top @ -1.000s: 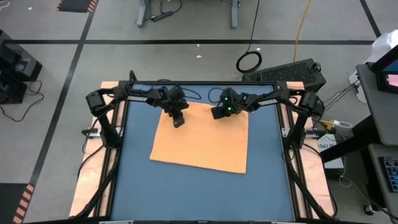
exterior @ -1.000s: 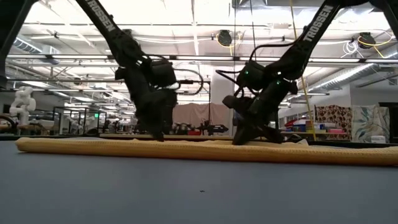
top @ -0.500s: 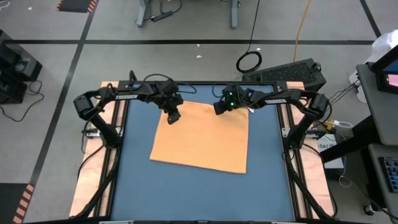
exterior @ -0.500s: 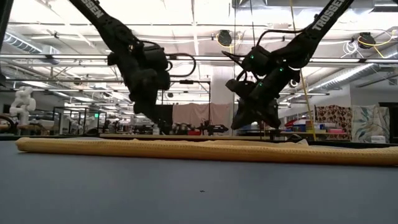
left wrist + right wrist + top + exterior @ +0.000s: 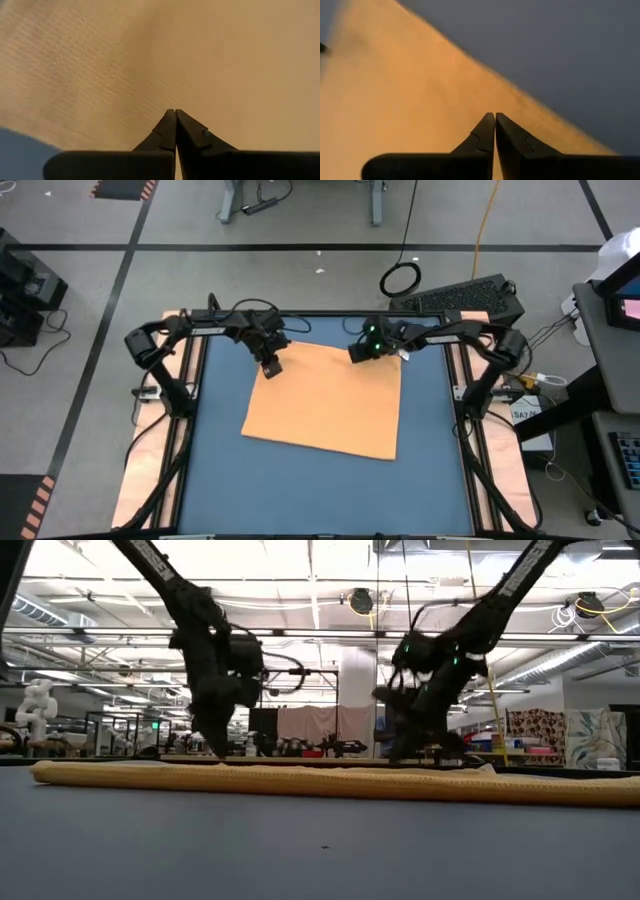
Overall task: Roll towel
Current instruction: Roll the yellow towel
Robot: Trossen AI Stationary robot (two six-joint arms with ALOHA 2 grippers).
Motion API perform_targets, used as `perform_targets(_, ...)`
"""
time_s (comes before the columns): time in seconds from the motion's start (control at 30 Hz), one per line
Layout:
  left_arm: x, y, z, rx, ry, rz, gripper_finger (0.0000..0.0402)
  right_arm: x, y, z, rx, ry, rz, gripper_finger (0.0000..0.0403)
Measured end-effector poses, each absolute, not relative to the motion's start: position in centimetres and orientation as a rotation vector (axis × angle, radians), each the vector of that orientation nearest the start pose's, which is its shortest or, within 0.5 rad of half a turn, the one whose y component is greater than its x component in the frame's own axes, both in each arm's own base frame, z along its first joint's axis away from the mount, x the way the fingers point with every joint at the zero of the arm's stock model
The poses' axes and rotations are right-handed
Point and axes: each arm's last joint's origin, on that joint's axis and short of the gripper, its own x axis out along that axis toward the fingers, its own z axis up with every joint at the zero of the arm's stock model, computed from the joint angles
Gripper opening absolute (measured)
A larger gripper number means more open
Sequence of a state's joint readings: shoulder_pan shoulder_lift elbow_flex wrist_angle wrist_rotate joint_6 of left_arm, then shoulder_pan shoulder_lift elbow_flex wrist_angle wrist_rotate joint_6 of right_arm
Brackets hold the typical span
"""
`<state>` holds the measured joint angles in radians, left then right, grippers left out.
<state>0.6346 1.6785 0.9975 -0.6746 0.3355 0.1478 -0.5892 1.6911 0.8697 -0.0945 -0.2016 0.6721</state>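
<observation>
- The left gripper (image 5: 175,112) has its two dark fingers (image 5: 162,132) pressed tip to tip, clenched with nothing caught between them.
- Just past those closed tips lies the orange-yellow towel (image 5: 150,60), its woven surface filling nearly everything ahead of the fingers; a patch of the blue table (image 5: 20,150) shows beside the finger base at one side.
- In the high view the left gripper (image 5: 270,366) sits at the towel's (image 5: 325,400) far left corner, over the cloth's edge.
- In the low view the left gripper (image 5: 216,745) points down towards the towel (image 5: 330,783); whether the tips touch the cloth cannot be told.
- The right gripper (image 5: 495,115) is clenched too, its fingers (image 5: 481,134) shut on each other and holding nothing.
- Beyond its tips the towel (image 5: 410,100) runs away as a broad band, with its edge crossing diagonally against the dark blue table (image 5: 560,55) to one side of the fingers.
- In the high view the right gripper (image 5: 358,353) is at the towel's far edge, toward its right corner.
- In the low view the right gripper (image 5: 400,750) hangs just above the cloth's far side.
- The towel lies flat and spread open on the table (image 5: 220,480), slightly skewed, between the two arms and reaching from their fingers toward the near side.
</observation>
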Motion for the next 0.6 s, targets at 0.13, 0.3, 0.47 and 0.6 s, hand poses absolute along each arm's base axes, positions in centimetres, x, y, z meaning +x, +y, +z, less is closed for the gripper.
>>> perform_targets(0.13,24.6,16.9,18.7,-0.445,1.126,0.164,0.0004,26.6,-17.3,17.9,0.897,0.628,-0.592,0.0008)
perform_targets(0.3,25.6,17.3,19.6,-0.423,0.983,0.132,0.0004,27.2,-16.4,17.8,0.83,0.658,-0.538,0.0008)
perform_targets(0.47,27.2,17.4,19.5,-0.398,0.858,0.051,0.0004,28.2,-15.9,14.8,0.848,0.762,-0.534,0.0008)
perform_targets(0.6,28.4,17.0,19.3,-0.369,0.8,-0.002,0.0004,28.4,-15.9,12.2,0.874,0.843,-0.553,0.0008)
